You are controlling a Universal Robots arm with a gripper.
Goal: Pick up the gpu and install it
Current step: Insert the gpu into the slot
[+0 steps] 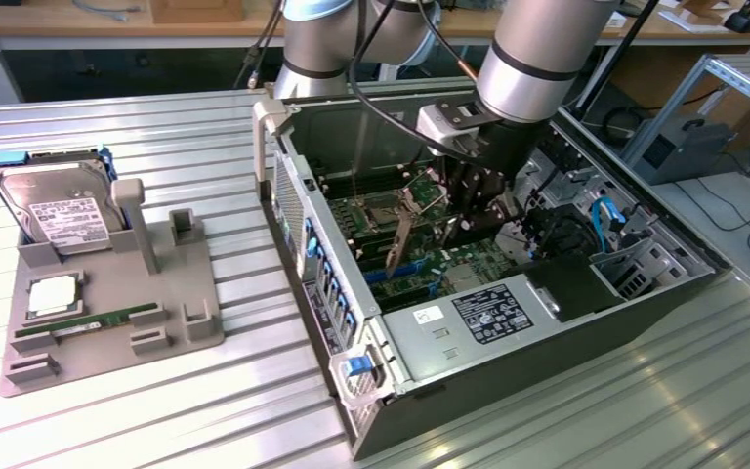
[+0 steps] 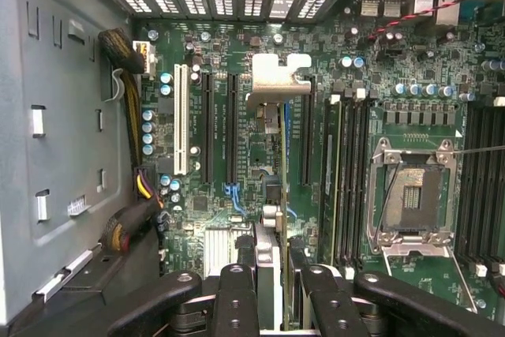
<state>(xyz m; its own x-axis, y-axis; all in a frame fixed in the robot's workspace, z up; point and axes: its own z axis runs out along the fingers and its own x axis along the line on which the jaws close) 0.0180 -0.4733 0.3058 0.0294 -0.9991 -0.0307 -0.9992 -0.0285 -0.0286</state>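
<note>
ribbed metal tabletop point(image 1: 192, 147), open computer case point(image 1: 349, 322), jaws point(image 2: 272, 297) clamped on thin flat gpu point(image 2: 272, 195) edge-on over green motherboard point(image 2: 237, 61)

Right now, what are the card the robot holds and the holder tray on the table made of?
The card looks like dark circuit board with a shiny bare-metal bracket, seemingly steel. The tray looks like matte grey plastic, possibly printed; its dull, even surface suggests so.

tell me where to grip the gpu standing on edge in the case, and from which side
Take the gpu by its long free edge, coming from the open side of the case, jaws on its two flat faces. It stands thin and edge-on to the motherboard, bracket at one end; the gripper holds it so.
</note>
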